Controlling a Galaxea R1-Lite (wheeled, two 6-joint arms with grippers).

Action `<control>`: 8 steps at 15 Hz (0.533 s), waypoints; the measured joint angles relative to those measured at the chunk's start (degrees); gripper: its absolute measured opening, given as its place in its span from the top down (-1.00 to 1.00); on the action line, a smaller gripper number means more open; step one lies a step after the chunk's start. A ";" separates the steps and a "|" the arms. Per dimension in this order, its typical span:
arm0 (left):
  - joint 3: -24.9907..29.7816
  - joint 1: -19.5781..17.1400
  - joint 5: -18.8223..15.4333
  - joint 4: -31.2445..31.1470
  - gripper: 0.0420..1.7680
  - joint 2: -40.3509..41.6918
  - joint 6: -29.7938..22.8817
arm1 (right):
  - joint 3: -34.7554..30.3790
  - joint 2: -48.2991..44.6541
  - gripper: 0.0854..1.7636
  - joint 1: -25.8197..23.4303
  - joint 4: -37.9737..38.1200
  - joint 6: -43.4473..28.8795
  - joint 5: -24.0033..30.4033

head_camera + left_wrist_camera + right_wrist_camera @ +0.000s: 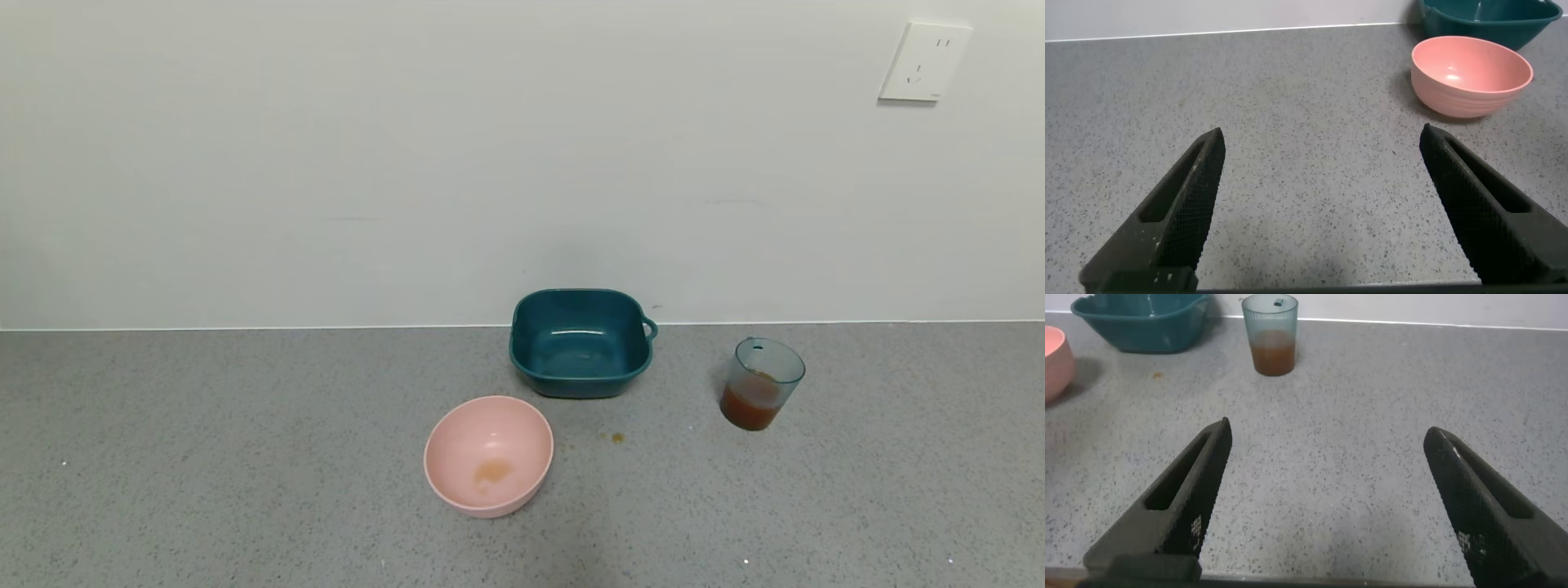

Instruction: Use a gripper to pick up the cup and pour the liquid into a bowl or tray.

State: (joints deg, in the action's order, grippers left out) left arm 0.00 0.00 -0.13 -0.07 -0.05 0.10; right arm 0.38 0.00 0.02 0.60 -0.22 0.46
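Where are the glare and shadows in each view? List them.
Head view: a pale glare streak inside the teal dish; the cup casts a faint shadow. Left wrist view: a soft highlight inside the pink bowl. Right wrist view: even light, the cup's liquid sharply visible.

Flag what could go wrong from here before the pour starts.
1. The cup is about a third full of liquid; a hard or off-centre grasp by the open right pincer could tip it.
2. The pink bowl sits near the teal dish, so the pour might land in the wrong one.
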 joint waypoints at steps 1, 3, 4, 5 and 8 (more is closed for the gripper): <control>0.00 0.00 0.00 -0.02 -0.94 0.00 0.00 | 0.46 0.00 -0.94 -0.02 1.07 0.38 0.27; 0.00 0.00 0.00 0.00 -0.94 0.00 0.00 | 2.95 0.21 -0.94 -0.02 4.04 0.43 1.29; 0.00 0.00 0.02 0.00 -0.94 0.00 0.00 | 5.05 0.84 -0.94 -0.05 6.05 0.35 1.55; 0.00 0.00 0.02 0.00 -0.94 0.00 0.00 | 7.01 2.04 -0.94 -0.05 7.19 0.22 1.62; 0.00 0.00 0.02 -0.02 -0.94 0.00 -0.02 | 12.71 9.31 -0.94 -0.18 8.28 -0.13 1.68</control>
State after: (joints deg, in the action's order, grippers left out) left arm 0.00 0.00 -0.11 -0.10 -0.05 0.07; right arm 13.09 9.31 -0.16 8.87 -0.35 2.15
